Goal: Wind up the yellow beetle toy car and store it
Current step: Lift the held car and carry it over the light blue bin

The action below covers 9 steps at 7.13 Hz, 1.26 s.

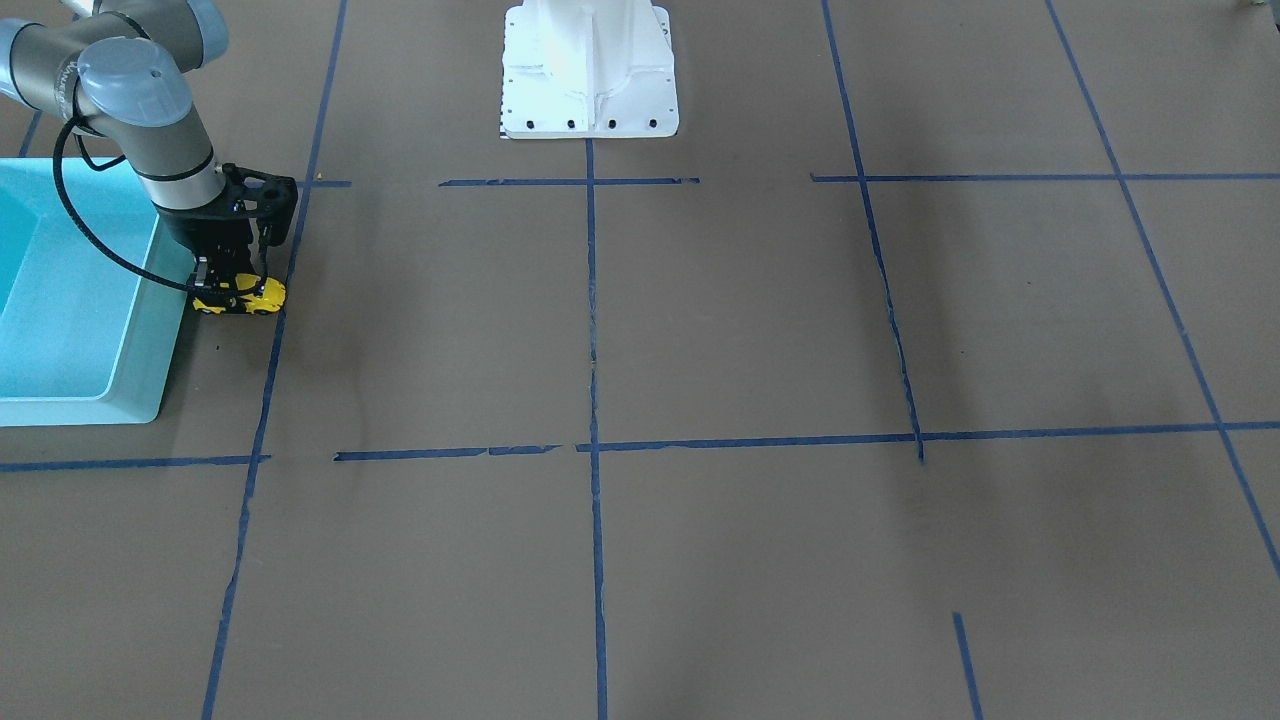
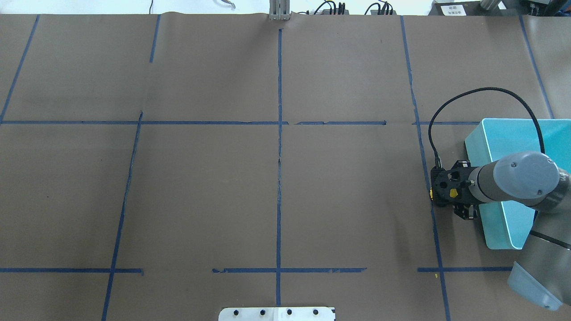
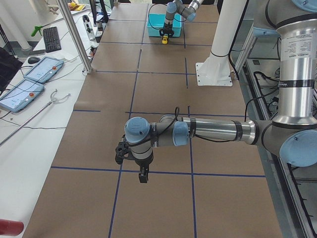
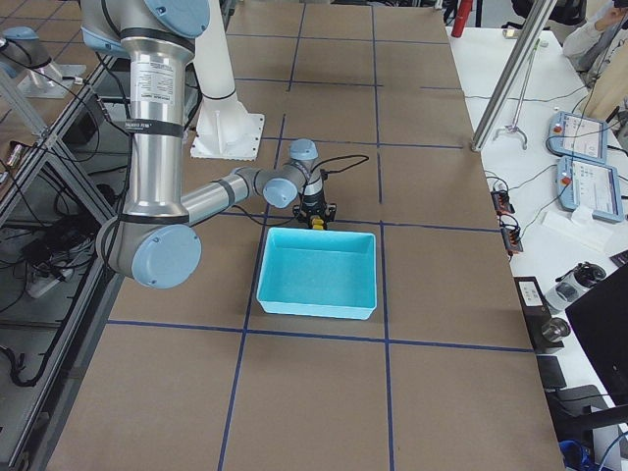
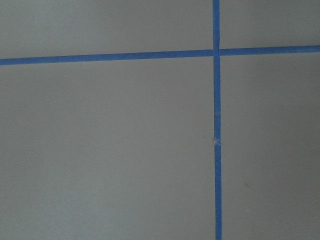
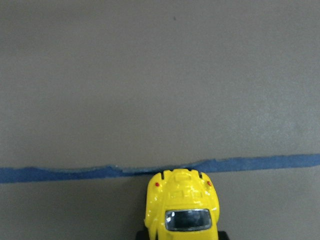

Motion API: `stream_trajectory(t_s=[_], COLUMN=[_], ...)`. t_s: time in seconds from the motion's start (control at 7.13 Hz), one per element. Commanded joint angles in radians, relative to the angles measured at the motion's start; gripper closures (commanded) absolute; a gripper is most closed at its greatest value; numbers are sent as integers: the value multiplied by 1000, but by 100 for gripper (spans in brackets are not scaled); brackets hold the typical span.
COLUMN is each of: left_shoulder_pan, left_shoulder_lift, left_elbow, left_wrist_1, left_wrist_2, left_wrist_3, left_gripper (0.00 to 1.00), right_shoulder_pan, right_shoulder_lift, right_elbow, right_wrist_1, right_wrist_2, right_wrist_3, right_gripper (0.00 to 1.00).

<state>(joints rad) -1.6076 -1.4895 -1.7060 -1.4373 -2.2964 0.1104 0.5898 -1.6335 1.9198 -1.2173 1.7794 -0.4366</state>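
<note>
1. Pinching the yellow beetle toy car (image 1: 240, 298) narrowly in the right gripper (image 1: 232, 284), upper left of the front-facing frame, just beside the light blue bin (image 1: 130, 398).
2. Hanging the left gripper (image 3: 143, 176) low in the left side view; cannot tell its opening.
3. Spreading beneath: brown-papered table (image 1: 750, 320), blue tape lines (image 1: 592, 300) crossing.

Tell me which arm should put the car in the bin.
Right. Its gripper is down at the car, which sits just beside the bin. The left gripper hangs over the table at the other end, far from both.
</note>
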Motion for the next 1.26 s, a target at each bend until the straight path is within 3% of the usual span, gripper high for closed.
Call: stream_trajectory(t_s=[0.0, 0.14, 0.56, 0.84, 0.98, 1.12], left_shoulder_pan=[0, 0, 0, 0, -2, 0], left_shoulder_lift=[0, 0, 2, 5, 5, 5], left_elbow=[-3, -3, -1, -3, -3, -3], left_wrist_1=[0, 0, 0, 0, 1, 0], left_wrist_2=[0, 0, 0, 2, 2, 2], left_wrist_3=[0, 0, 3, 5, 5, 5], left_gripper=[0, 0, 0, 0, 0, 0], right_shoulder_pan=[63, 106, 223, 283, 288, 304], right_shoulder_lift=[0, 1, 101, 4, -81, -189], right_elbow=[16, 87, 322, 317, 289, 196], right_wrist_1=[-27, -138, -566, -539, -408, -157], right_wrist_2=[73, 137, 167, 164, 166, 204], right_wrist_3=[-11, -14, -259, -343, -343, -338], right_gripper=[90, 90, 90, 90, 89, 89])
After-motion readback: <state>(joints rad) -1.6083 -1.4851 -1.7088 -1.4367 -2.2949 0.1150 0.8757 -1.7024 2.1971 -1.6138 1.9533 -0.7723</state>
